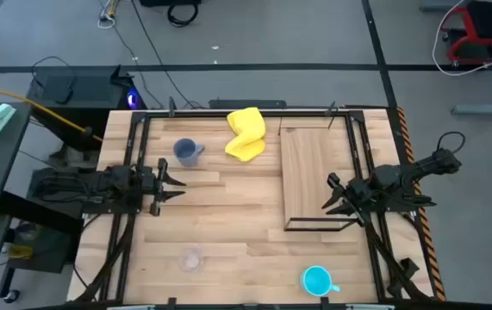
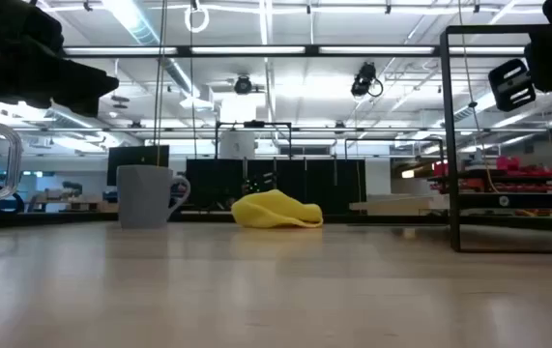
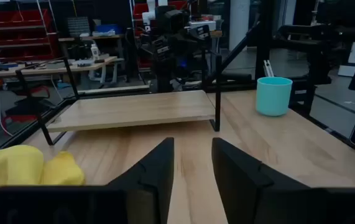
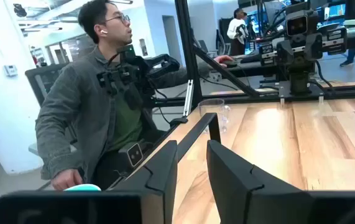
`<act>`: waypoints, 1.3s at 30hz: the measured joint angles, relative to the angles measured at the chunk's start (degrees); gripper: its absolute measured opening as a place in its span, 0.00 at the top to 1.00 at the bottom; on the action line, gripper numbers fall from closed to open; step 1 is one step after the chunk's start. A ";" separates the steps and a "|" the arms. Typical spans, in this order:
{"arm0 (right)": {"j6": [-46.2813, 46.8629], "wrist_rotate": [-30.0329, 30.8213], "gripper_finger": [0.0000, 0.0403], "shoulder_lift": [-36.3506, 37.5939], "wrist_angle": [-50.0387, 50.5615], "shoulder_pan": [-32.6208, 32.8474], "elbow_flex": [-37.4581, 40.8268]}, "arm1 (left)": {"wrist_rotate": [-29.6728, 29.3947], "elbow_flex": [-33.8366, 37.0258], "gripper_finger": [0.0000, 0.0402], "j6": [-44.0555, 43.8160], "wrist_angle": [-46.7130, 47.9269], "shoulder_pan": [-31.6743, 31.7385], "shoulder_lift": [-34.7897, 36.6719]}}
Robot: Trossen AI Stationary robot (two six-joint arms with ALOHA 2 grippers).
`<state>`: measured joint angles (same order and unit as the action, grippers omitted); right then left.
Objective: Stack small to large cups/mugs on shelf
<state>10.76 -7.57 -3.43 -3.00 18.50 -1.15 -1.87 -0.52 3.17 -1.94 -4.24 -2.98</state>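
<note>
Nothing is held. The grey-blue mug [image 1: 187,151] [image 2: 147,196] stands upright toward the table's far left. Near the near edge stand the clear glass cup [image 1: 191,258] [image 4: 217,115] and, further right, the cyan mug [image 1: 317,280] [image 3: 273,95]. The shelf [image 1: 314,176] [image 3: 133,109], a light-wood board in a black frame, rests on the table's right half. My left gripper [image 1: 172,181] [image 3: 193,168] hovers open just near of the grey-blue mug, pointing right. My right gripper [image 1: 332,194] [image 4: 193,168] is open over the shelf's near right part, pointing left.
A yellow cloth [image 1: 247,133] [image 2: 276,210] lies crumpled at the far edge, between the grey-blue mug and the shelf. A person [image 4: 96,106] sits beyond the table's near edge. Bare tabletop [image 1: 237,215] stretches between the two grippers.
</note>
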 joint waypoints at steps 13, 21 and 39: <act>0.00 0.00 0.76 0.01 0.01 0.02 0.00 | -0.01 0.01 0.71 0.01 -0.02 0.01 0.00; 0.00 0.00 0.76 0.00 0.00 0.02 0.00 | -0.01 0.01 0.72 0.00 0.00 0.01 0.00; 0.00 0.00 0.76 0.01 -0.01 0.02 0.00 | -0.02 0.00 0.72 -0.01 -0.01 0.00 0.00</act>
<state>10.76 -7.57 -3.42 -3.00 18.52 -1.15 -1.89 -0.53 3.16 -1.94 -4.24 -2.98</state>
